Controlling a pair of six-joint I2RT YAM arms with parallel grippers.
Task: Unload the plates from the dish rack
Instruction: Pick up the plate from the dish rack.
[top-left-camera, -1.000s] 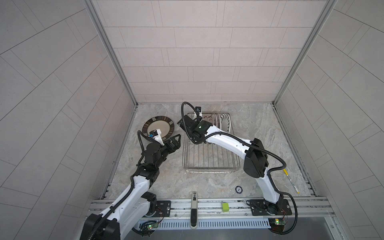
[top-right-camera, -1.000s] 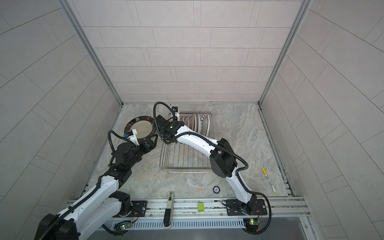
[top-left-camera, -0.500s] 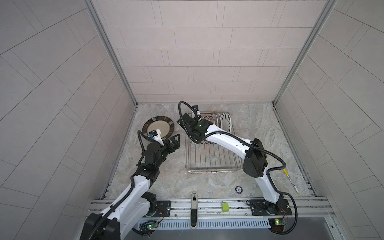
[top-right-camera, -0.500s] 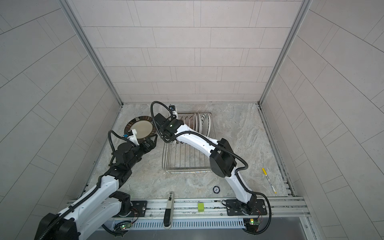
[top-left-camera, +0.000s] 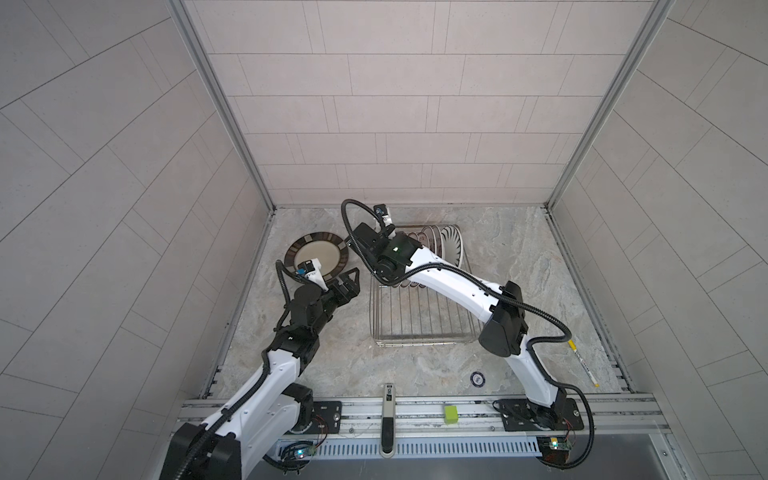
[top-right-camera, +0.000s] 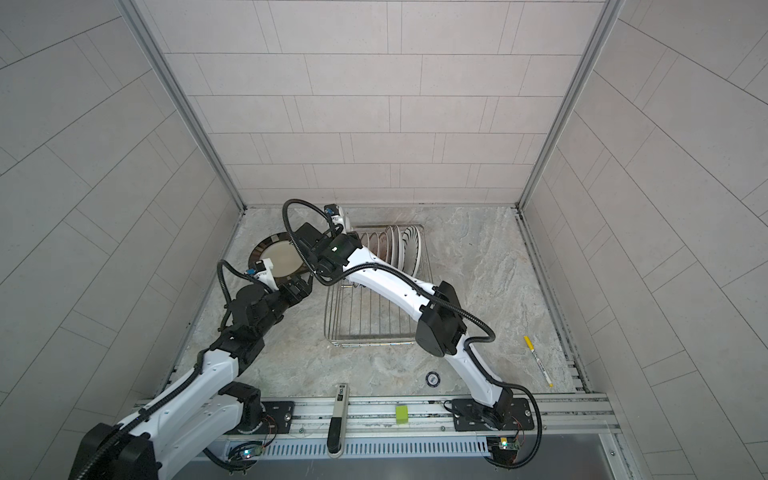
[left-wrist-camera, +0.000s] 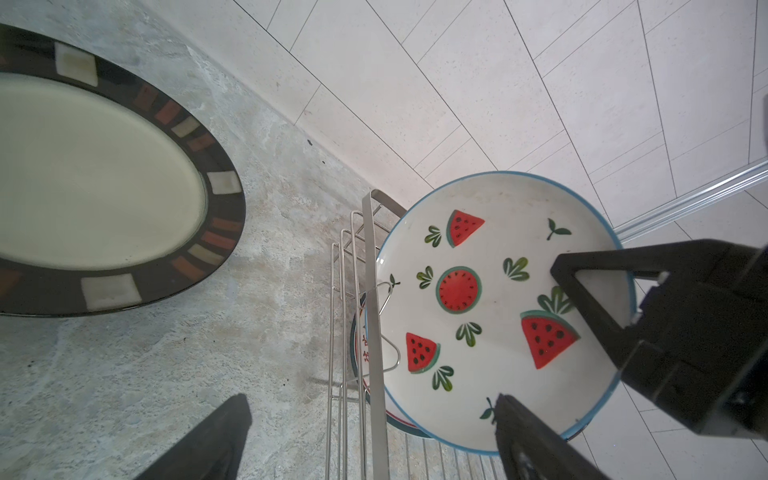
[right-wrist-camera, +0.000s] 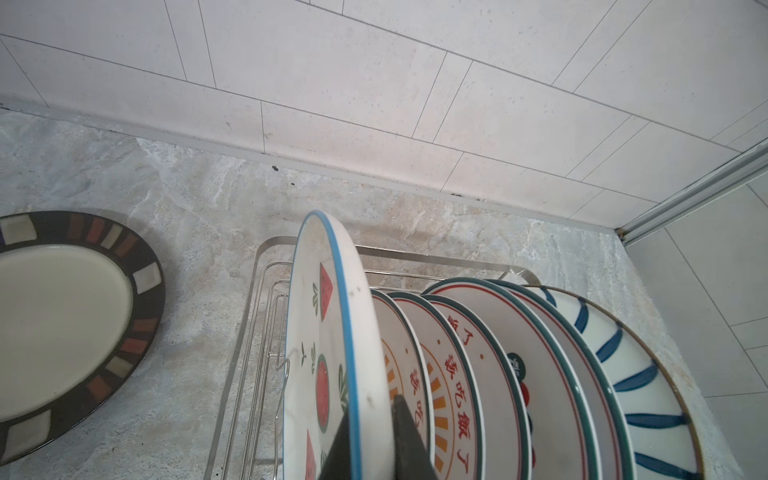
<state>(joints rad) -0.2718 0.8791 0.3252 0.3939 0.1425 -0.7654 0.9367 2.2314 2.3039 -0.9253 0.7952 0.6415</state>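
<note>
Left gripper (top-left-camera: 349, 279) spread wide, empty, between dark-rimmed plate (top-left-camera: 320, 251), lying flat on table (top-left-camera: 519, 270), and dish rack (top-left-camera: 419, 343). Right gripper (right-wrist-camera: 370, 446) pinches rim of watermelon plate (left-wrist-camera: 478, 299), upright at rack's left end, higher than other plates (right-wrist-camera: 519, 374) slotted to its right.

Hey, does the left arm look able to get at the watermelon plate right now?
Probably yes. The left tool is open and faces the watermelon plate, which the right tool grips by its rim. Only the wire end of the dish rack stands partly between them.
</note>
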